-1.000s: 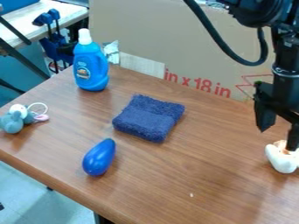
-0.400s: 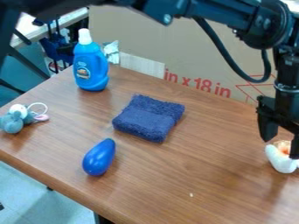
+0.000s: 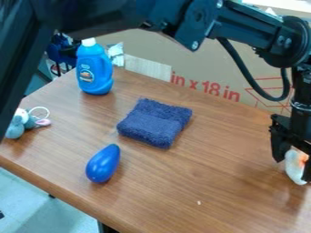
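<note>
At the right edge, the black gripper [image 3: 294, 170] points down with its fingers apart, one on each side of a white object [image 3: 295, 167] with an orange patch. The left finger overlaps the object's upper left side; whether the fingers press on it is unclear. A folded dark blue cloth [image 3: 155, 123] lies mid-table, left of the gripper. A shiny blue eggplant-shaped object [image 3: 103, 164] rests nearer the front. Toward the back left stands a blue bottle [image 3: 94, 70] with a white cap.
A grey-blue plush toy [image 3: 16, 127] with a pink part sits at the wooden table's [image 3: 200, 182] left edge, partly behind the arm. A cardboard panel [image 3: 200, 59] stands along the back edge. The arm spans the top of the view.
The gripper has come down around the white object, which has shifted or turned slightly. The upper arm has swung into view across the top and left.
</note>
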Controlling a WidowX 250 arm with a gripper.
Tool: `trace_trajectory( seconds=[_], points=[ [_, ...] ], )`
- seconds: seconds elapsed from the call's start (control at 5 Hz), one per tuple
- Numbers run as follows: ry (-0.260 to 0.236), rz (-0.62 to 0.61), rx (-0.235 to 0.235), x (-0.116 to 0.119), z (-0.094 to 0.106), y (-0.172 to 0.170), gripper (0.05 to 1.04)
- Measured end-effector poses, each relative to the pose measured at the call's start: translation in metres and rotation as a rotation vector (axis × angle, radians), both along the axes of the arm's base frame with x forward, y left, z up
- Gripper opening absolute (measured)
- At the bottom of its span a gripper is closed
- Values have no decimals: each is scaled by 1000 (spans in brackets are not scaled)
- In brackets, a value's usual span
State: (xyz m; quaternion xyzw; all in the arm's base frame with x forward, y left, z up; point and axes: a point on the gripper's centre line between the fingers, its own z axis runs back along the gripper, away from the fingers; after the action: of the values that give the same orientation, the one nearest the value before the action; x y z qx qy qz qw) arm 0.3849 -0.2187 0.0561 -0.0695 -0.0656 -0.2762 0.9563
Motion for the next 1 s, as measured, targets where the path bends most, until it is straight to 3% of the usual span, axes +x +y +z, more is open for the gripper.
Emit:
trace_trajectory(
  seconds=[0.2,0.4,0.6,0.8,1.0],
  points=[
    [44,21,43,-1,-18,0,998],
    [39,51,39,2,-17,2,965],
    [21,83,36,0,-21,7,710],
    [17,103,41,-7,-20,11,555],
    [1,126,32,-22,-10,21,498]
  ],
)
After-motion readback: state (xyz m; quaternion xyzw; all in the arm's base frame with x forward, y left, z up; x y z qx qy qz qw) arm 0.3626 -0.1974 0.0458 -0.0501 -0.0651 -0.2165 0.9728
